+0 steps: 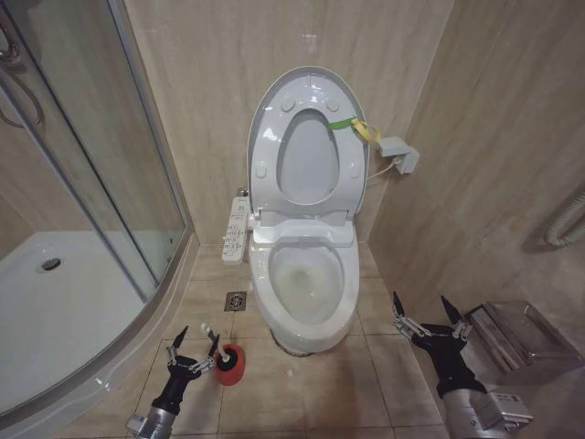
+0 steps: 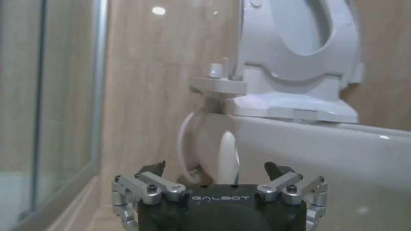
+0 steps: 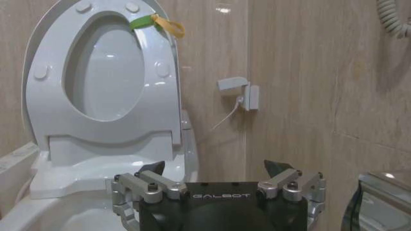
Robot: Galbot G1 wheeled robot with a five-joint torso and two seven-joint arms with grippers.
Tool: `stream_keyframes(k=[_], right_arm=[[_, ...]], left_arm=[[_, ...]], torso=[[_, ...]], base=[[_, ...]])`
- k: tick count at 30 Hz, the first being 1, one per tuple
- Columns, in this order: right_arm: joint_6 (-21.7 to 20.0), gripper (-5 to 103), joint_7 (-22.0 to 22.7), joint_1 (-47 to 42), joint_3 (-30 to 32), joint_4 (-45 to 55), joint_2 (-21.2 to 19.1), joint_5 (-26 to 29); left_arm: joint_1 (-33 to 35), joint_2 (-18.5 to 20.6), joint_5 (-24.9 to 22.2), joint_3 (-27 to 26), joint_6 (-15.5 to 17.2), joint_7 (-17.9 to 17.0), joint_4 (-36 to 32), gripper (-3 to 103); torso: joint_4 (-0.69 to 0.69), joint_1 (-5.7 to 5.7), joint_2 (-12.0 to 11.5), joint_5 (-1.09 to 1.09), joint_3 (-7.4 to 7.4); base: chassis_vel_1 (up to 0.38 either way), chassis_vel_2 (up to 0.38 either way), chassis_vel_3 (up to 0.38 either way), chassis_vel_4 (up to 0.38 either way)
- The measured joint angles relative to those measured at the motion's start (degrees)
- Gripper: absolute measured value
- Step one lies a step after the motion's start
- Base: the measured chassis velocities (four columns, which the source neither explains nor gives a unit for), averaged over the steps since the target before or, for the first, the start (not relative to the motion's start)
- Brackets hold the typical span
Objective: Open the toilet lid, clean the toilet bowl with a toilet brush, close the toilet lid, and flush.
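Your toilet lid (image 1: 306, 91) stands upright against the wall with the ring seat (image 1: 308, 160) raised against it, a yellow-green band (image 1: 356, 126) tied at its edge. The toilet bowl (image 1: 306, 279) lies uncovered, holding a little yellowish water. The toilet brush (image 1: 217, 346) sits in its red holder (image 1: 228, 364) on the floor, left of the bowl. Your left gripper (image 1: 195, 347) hangs released just beside that brush, fingers spread. Your right gripper (image 1: 427, 315) hovers released, low to the bowl's right, near a metal bin (image 1: 521, 340).
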Motion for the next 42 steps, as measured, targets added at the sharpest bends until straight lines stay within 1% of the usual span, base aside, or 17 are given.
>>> stream_keyframes(k=[2,3,4,5,7,9,10,12,13,17,21,23,27,34,35,36,42], right_arm=[[0.0,100,0.0,0.0,0.0,0.0,0.0,0.0],[0.0,100,0.0,0.0,0.0,0.0,0.0,0.0],[0.0,100,0.0,0.0,0.0,0.0,0.0,0.0],[0.0,100,-0.01,0.0,0.0,0.0,0.0,0.01],[0.0,100,0.0,0.0,0.0,0.0,0.0,0.0],[0.0,100,0.0,0.0,0.0,0.0,0.0,0.0],[0.0,100,0.0,0.0,0.0,0.0,0.0,0.0],[0.0,100,0.0,0.0,0.0,0.0,0.0,0.0],[0.0,100,0.0,0.0,0.0,0.0,0.0,0.0],[0.0,100,0.0,0.0,0.0,0.0,0.0,0.0],[0.0,100,0.0,0.0,0.0,0.0,0.0,0.0],[0.0,100,0.0,0.0,0.0,0.0,0.0,0.0],[0.0,100,0.0,0.0,0.0,0.0,0.0,0.0],[0.0,100,0.0,0.0,0.0,0.0,0.0,0.0],[0.0,100,0.0,0.0,0.0,0.0,0.0,0.0],[0.0,100,0.0,0.0,0.0,0.0,0.0,0.0],[0.0,100,0.0,0.0,0.0,0.0,0.0,0.0]], left_arm=[[2.39,-0.05,1.01,0.0,1.69,-3.28,-3.53,100],[2.39,-0.05,1.01,0.0,1.69,-3.28,-3.53,100],[4.13,-0.06,2.08,-0.12,3.21,-5.68,-6.34,100],[5.27,-0.06,2.69,-0.27,4.26,-7.16,-8.36,100],[6.04,-0.06,3.11,-0.38,5.0,-8.08,-9.71,100],[9.35,-0.22,4.61,-1.44,7.53,-10.23,-15.59,100],[9.35,-0.22,4.61,-1.44,7.53,-10.23,-15.59,100],[11.77,-0.43,5.37,-2.36,8.4,-11.03,-19.1,100],[11.77,-0.43,5.37,-2.36,8.4,-11.03,-19.1,100],[15.88,-1.14,6.53,-4.3,8.88,-12.31,-24.22,100],[17.71,-1.86,6.95,-5.19,9.14,-13.57,-27.18,100],[18.46,-2.16,6.92,-5.25,9.44,-14.16,-28.44,100],[20.97,-3.18,6.74,-4.92,10.29,-15.98,-34.02,99],[23.72,-3.38,7.08,-6.55,10.5,-17.18,-39.56,99],[24.3,-3.44,7.14,-7.0,10.72,-17.57,-40.88,94],[24.59,-3.47,7.28,-7.22,10.97,-17.74,-41.61,94],[24.88,-3.74,7.57,-6.98,11.36,-17.48,-43.71,94]], torso=[[0.0,0.0,0.0,-0.01,0.0],[0.0,0.0,0.0,-0.01,0.0],[0.01,0.0,0.0,0.0,0.0],[0.01,0.0,0.01,0.0,0.0],[0.0,0.0,0.01,0.0,0.0],[-0.01,0.0,0.01,0.0,0.0],[-0.01,0.0,0.01,0.0,0.0],[0.01,0.01,0.01,0.0,0.01],[0.01,0.01,0.01,0.0,0.01],[0.01,0.01,0.01,0.0,0.01],[-0.01,0.01,0.01,0.0,0.01],[0.0,0.01,0.01,-0.01,0.01],[0.0,0.01,0.01,0.0,0.01],[0.0,0.01,0.01,-0.01,0.01],[0.0,0.01,0.02,0.0,0.01],[0.0,0.01,0.02,-0.01,0.01],[-0.02,0.14,0.32,-0.01,0.17]], base=[[0.0,0.0,0.0,0.0],[0.0,0.0,0.0,0.0],[0.0,0.0,0.0,0.0],[0.0,0.0,0.0,0.0],[0.0,0.0,0.0,0.0],[0.0,0.0,0.0,0.0],[0.0,0.0,0.0,0.0],[0.0,0.0,0.0,0.0],[0.0,0.0,0.0,0.0],[0.0,0.0,0.0,0.0],[0.0,0.0,0.0,0.0],[0.0,0.0,0.0,0.0],[0.0,0.0,0.0,0.0],[0.0,0.0,0.0,0.0],[0.0,0.0,0.0,0.0],[0.0,0.0,0.0,0.0],[0.0,0.0,0.0,0.0]])
